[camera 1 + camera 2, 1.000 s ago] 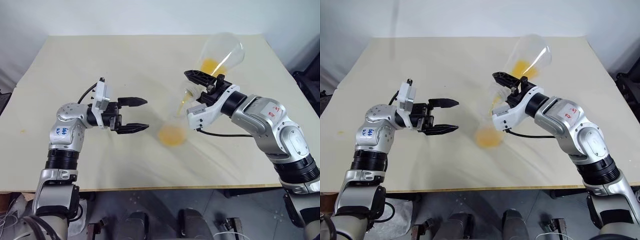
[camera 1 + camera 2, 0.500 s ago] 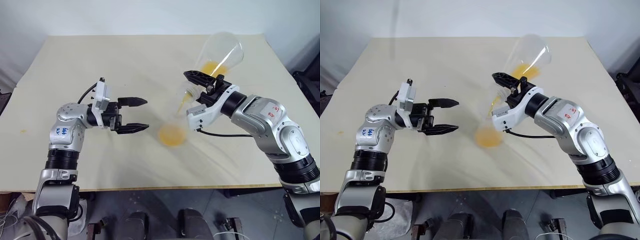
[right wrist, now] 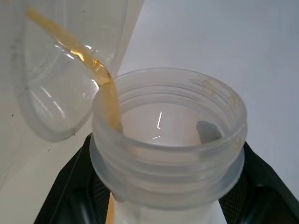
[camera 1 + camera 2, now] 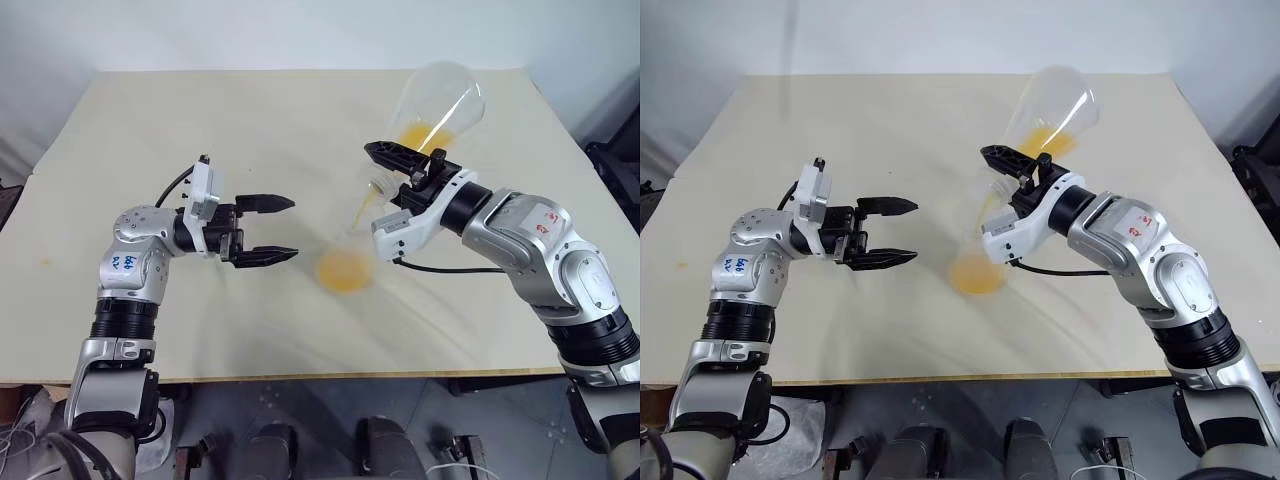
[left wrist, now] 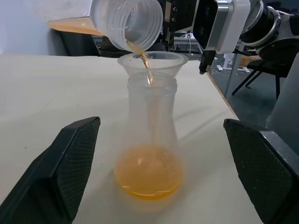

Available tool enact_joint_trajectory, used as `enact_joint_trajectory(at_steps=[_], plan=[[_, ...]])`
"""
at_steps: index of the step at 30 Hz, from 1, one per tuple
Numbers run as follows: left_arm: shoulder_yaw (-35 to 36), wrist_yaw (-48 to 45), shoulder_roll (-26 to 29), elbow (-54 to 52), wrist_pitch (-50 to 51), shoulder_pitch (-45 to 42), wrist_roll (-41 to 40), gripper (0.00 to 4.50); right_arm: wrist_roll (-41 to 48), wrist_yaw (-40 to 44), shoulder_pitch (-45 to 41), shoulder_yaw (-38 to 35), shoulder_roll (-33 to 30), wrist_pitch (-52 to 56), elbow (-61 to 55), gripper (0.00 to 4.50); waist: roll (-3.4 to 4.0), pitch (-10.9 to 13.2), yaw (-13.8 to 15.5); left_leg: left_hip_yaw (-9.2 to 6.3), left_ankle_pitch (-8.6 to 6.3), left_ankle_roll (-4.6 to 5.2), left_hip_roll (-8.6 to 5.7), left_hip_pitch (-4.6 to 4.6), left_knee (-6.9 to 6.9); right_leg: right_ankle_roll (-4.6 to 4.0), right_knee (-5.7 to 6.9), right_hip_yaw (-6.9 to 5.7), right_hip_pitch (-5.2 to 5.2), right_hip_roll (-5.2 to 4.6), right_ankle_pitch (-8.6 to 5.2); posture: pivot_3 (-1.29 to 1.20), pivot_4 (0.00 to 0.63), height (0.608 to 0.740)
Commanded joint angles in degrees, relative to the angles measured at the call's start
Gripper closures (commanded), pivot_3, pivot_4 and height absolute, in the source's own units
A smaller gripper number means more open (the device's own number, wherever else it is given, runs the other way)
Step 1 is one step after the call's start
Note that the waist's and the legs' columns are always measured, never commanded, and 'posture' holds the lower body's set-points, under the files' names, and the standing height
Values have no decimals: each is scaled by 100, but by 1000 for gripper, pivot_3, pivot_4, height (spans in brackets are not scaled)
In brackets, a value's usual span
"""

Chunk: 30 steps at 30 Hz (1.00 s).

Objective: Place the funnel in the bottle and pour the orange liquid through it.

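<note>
1. The right gripper (image 4: 392, 168) stays clamped on the threaded neck of the larger clear plastic conical flask (image 4: 437, 106), which it holds tipped with its mouth down toward the robot's left, above the beige counter (image 4: 250, 120).
2. A thin stream of translucent yellow-orange liquid (image 5: 145, 70) runs from that mouth into the tiny transparent plastic funnel (image 5: 152, 61).
3. The funnel sits in the wide neck of the smaller, squat clear plastic bottle (image 5: 150, 140), which stands upright on the counter between the two grippers.
4. A shallow orange layer lies in the bottle's base, and a little remains along the lower side of the tilted flask.
5. The left gripper (image 4: 270, 229) hovers level beside the bottle, its two black fingers spread wide, holding nothing.
6. Against a second ago, the flask is tipped slightly further; both grippers and the bottle are where they were.
</note>
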Motion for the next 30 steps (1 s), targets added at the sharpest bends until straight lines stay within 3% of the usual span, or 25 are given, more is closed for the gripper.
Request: enact_joint_trajectory(at_steps=[1,30], plan=[[68,-31,19,-107,10,-104,-113,0,-40,-98,-123,-213,-88,-43,-151,2037,0,0,0,0,0,0,0,0,0,0,0,0,0,0,0,0,150,740],[75,-18,9,-146,60,-71,-109,0,-83,-200,-242,-216,-193,-408,21,2037,0,0,-1,0,0,0,0,0,0,0,0,0,0,0,0,0,150,740]])
